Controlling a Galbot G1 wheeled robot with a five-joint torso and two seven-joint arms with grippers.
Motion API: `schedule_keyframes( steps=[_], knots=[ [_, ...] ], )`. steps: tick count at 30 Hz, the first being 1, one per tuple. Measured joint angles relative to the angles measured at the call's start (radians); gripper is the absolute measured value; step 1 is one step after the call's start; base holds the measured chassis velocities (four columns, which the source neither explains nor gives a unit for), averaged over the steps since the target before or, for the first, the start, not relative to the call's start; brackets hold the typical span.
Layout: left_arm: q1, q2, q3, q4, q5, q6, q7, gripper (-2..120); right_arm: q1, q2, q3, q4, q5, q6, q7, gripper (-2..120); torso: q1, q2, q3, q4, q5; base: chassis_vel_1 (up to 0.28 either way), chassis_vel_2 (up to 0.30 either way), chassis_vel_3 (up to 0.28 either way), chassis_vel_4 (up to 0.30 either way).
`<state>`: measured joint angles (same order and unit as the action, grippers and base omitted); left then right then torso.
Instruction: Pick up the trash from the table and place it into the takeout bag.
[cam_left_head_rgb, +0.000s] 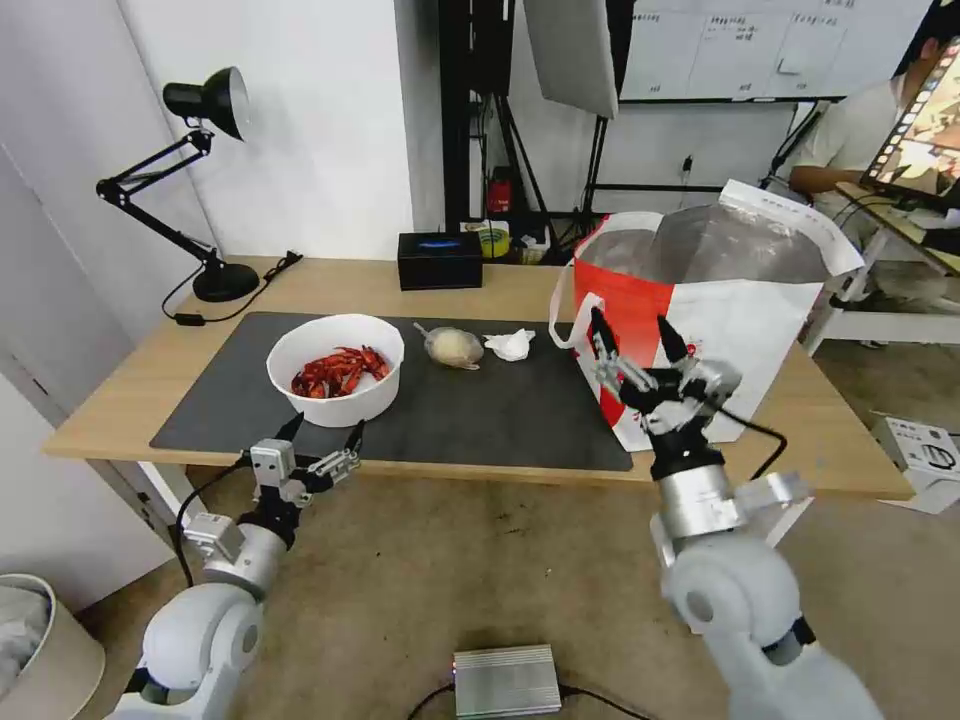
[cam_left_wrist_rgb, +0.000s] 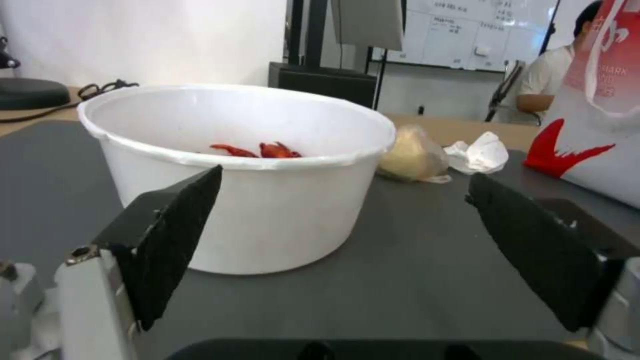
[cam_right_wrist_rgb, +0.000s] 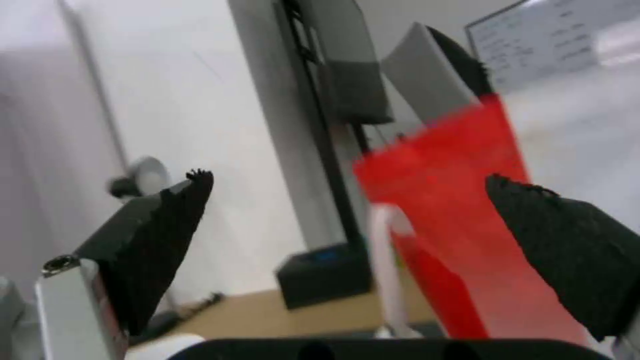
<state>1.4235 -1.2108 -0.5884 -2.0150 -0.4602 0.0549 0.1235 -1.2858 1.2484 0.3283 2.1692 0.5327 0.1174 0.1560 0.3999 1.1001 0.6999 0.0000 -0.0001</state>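
Nothing could be seen bagged: the bowl of crayfish shells (cam_left_head_rgb: 336, 368), bagged lump (cam_left_head_rgb: 455, 347) and crumpled tissue (cam_left_head_rgb: 511, 344) lay on the mat (bag interior hidden), while the left gripper (cam_left_head_rgb: 321, 436) and right gripper (cam_left_head_rgb: 632, 338) were held wide, empty, the left near the bowl and the right beside the takeout bag (cam_left_head_rgb: 740, 300).

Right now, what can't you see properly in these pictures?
- Inside of the takeout bag: head view, its own front wall hides whatever is in it.
- Crayfish shells in the white bowl: left wrist view, the near rim hides most.
- Whiteboard writing: head view, too small to read.
- Desk lamp: right wrist view, blurred, partly behind the right tool.
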Motion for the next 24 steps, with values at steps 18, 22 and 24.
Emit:
schedule_keyframes(
  steps=[18, 22, 24],
  knots=[
    [0.031, 0.015, -0.052, 0.007, -0.007, -0.008, 0.02, 100, -0.142, 0.127, 0.008, -0.169, -0.376, 0.043, 0.096, 100, 0.0, 0.0, 0.0, 0.0, 0.0001, 0.0, 0.0, 0.0, 0.0],
    [0.039, 0.015, -0.06, 0.011, -0.012, -0.009, 0.023, 100, -0.178, 0.155, -0.001, -0.193, -0.411, 0.067, 0.088, 100, 0.0, 0.0, 0.0, 0.0, 0.0, 0.0, 0.0, 0.0, 0.0],
    [0.041, 0.015, -0.062, 0.011, -0.014, -0.009, 0.023, 100, -0.184, 0.161, -0.006, -0.195, -0.418, 0.069, 0.087, 100, 0.0, 0.0, 0.0, -0.0001, 0.0, 0.0, 0.0, 0.0, 0.0]
  ],
)
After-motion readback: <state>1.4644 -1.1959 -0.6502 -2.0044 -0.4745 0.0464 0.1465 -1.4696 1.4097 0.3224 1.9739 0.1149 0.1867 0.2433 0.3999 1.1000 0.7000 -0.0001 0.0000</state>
